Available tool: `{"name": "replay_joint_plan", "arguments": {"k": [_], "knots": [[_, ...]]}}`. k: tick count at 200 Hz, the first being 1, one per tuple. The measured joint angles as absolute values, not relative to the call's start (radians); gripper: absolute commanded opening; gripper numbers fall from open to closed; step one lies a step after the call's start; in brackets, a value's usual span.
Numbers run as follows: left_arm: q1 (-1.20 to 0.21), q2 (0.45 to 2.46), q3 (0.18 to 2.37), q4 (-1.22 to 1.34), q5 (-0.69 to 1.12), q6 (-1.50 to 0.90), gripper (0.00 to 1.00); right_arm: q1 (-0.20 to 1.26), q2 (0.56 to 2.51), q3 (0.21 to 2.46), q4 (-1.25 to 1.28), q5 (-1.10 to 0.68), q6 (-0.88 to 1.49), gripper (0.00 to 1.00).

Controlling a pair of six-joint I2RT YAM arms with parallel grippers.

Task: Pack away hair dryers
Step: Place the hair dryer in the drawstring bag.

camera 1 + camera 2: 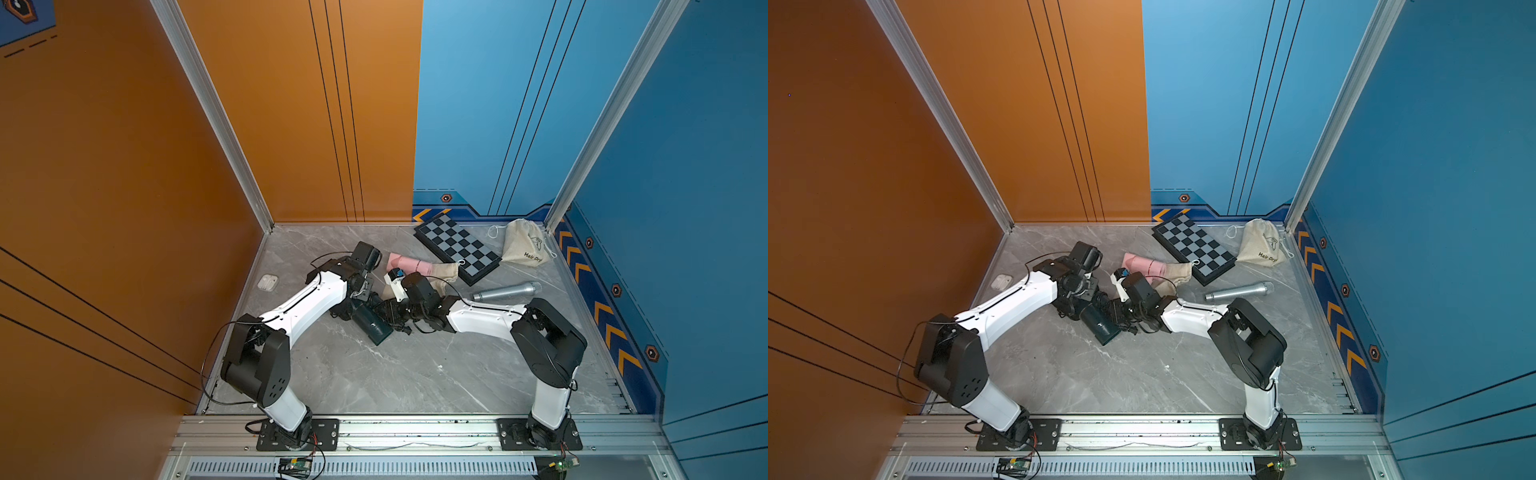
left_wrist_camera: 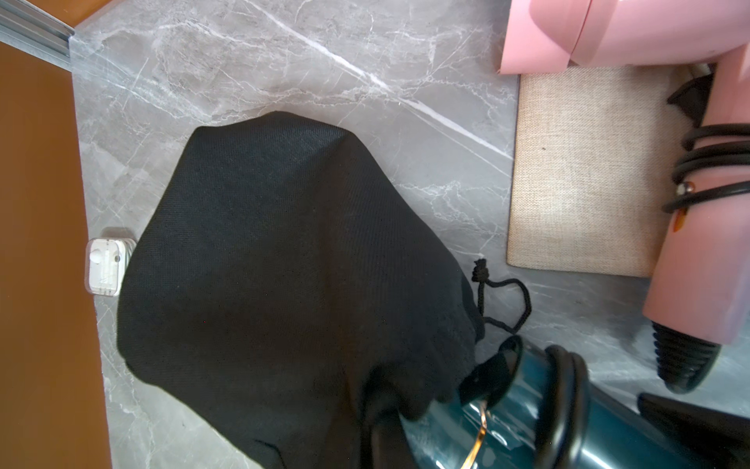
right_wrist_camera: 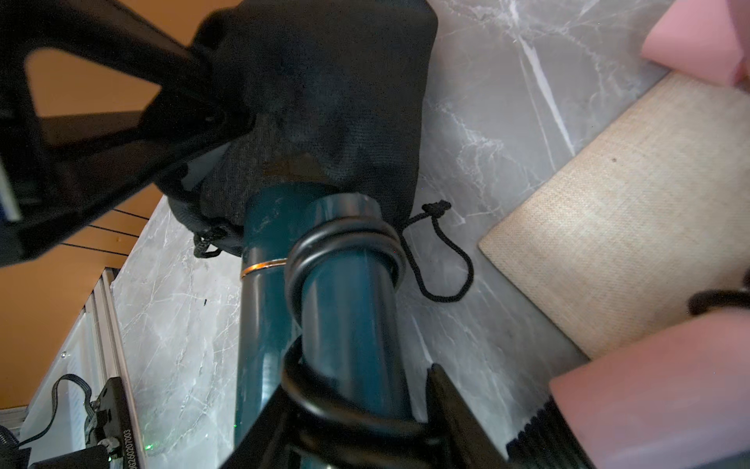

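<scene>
Evidently the dark teal plastic hair dryer (image 3: 349, 308), ringed in thin gold, lies near the middle of the grey marble desk (image 1: 374, 374), nose inside a limp black drawstring cloth bag (image 2: 284, 251). Its glossy shell looks rigid, slick and fairly weighty. The folded, cord-wound handle seems the surest hold, and the right tool (image 3: 357, 410) clamps it there. The left tool (image 3: 227, 117) is pinched shut on the bag's mouth. A pale pink hair dryer (image 2: 608, 32) on a flat beige cloth bag (image 2: 584, 170) crowds just beside, toward the far edge.
</scene>
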State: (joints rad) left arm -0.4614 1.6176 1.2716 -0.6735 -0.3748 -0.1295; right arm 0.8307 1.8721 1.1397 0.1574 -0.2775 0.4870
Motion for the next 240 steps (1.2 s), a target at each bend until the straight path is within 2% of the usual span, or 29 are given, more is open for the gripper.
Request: {"name": "replay_joint_plan", "arguments": {"k": [90, 154, 240], "knots": [[-0.452, 1.642, 1.308, -0.673, -0.328, -0.130, 0.00, 0.854, 1.872, 1.157, 0.155, -0.308, 0.461, 0.18], [-0.452, 1.640, 1.308, -0.673, -0.284, -0.129, 0.00, 0.813, 1.872, 1.148, 0.229, -0.355, 0.508, 0.18], [-0.458, 1.553, 1.307, -0.673, -0.182, -0.129, 0.00, 0.795, 1.897, 1.157, 0.284, -0.455, 0.568, 0.18]]}}
